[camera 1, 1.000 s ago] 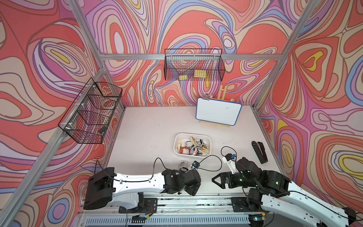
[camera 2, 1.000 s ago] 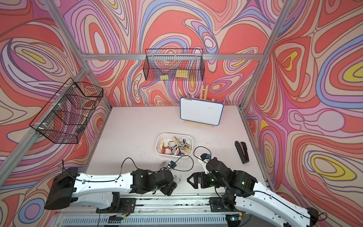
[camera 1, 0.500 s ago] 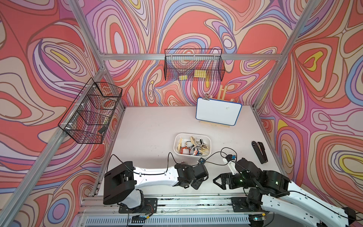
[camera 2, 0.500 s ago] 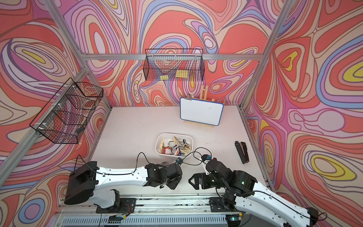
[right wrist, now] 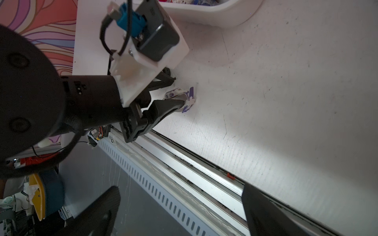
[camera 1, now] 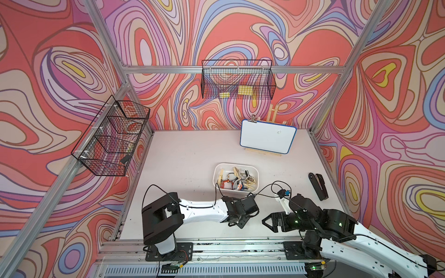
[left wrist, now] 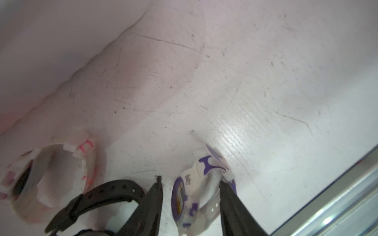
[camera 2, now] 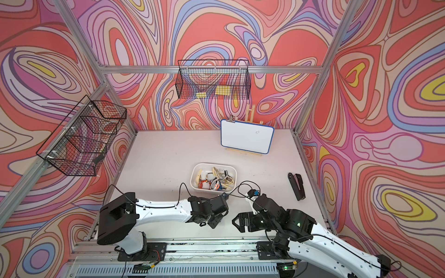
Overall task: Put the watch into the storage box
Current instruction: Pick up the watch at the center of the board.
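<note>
Lowered toward the tabletop [camera 1: 192, 156] since a second ago, the left gripper [camera 1: 239, 220] is now hanging low in front of the storage box [camera 1: 236, 164], while the right gripper [camera 1: 266, 221] is staying put, jaws gaping wide on nothing. Both top views are hiding what lies under the left wrist. The left wrist view is showing a white-and-purple watch [left wrist: 184, 196] sitting on the tabletop, outside the box, between the left jaws. These are standing partly parted around it, one finger touching the strap, the other just shy of the dial. The watch is resting on edge, strap curled, dial facing sideways, its long axis running roughly along the fingers. A black-strapped watch [left wrist: 110, 189] and a white-and-pink watch [left wrist: 86, 163] are lying beside it. The right wrist view is showing the front rail [right wrist: 194, 163] running nearby. Scuffs are marking the pale surface, and swirling red-and-purple walls [camera 1: 240, 36] are enclosing it.
</note>
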Robot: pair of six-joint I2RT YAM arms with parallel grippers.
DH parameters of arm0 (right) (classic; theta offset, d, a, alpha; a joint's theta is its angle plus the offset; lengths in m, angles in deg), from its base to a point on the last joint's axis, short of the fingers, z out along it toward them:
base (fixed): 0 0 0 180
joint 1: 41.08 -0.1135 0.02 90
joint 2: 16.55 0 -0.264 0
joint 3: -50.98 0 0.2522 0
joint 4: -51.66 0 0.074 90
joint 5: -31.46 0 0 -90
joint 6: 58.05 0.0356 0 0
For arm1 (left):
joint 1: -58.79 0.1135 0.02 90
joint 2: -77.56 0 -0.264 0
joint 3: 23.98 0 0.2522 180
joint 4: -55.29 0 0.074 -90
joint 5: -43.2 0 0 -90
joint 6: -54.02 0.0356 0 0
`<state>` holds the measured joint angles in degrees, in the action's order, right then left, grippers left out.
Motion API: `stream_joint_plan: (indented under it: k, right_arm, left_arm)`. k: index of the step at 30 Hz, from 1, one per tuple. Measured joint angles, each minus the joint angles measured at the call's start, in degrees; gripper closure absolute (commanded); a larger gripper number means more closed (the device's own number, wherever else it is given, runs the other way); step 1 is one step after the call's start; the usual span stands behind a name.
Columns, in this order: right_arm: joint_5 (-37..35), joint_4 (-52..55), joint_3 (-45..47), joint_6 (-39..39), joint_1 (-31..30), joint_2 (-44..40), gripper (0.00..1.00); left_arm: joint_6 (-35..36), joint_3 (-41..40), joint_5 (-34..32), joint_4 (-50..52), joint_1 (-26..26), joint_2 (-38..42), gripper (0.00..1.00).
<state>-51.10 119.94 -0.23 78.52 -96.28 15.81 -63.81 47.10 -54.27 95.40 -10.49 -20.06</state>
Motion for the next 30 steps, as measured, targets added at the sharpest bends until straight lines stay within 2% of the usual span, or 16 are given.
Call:
stream_joint_plan:
  k: [4, 8, 11, 15, 23, 30]
  right_arm:
    - [-0.33, 0.42, 0.0, 0.0, 0.0, 0.0, 0.02]
    - [-0.55, 0.48, 0.02, 0.0, 0.0, -0.09, 0.02]
    - [-0.63, 0.57, 0.0, 0.0, 0.0, -0.09, 0.02]
    - [-0.81, 0.61, -0.13, -0.04, 0.0, 0.07, 0.02]
    - [-1.68, 0.24, -1.62, -1.73, 0.0, 1.64, 0.02]
    - [-3.41, -0.98, -5.29, -4.76, 0.0, 4.76, 0.02]
  left_arm:
    - [0.44, 0.5, -0.28, 0.33, 0.0, -1.75, 0.63]
    - [1.05, 0.9, -0.46, 1.14, 0.0, -2.32, 0.76]
    - [1.57, 1.42, -0.66, 1.29, 0.04, -2.97, 0.8]
    - [2.36, 1.88, -1.11, 1.68, 0.17, -3.34, 0.91]
    - [2.58, 2.8, -2.71, 3.21, 0.7, -2.58, 0.94]
    - [2.58, 6.82, -3.72, 7.63, 3.67, 1.84, 0.94]
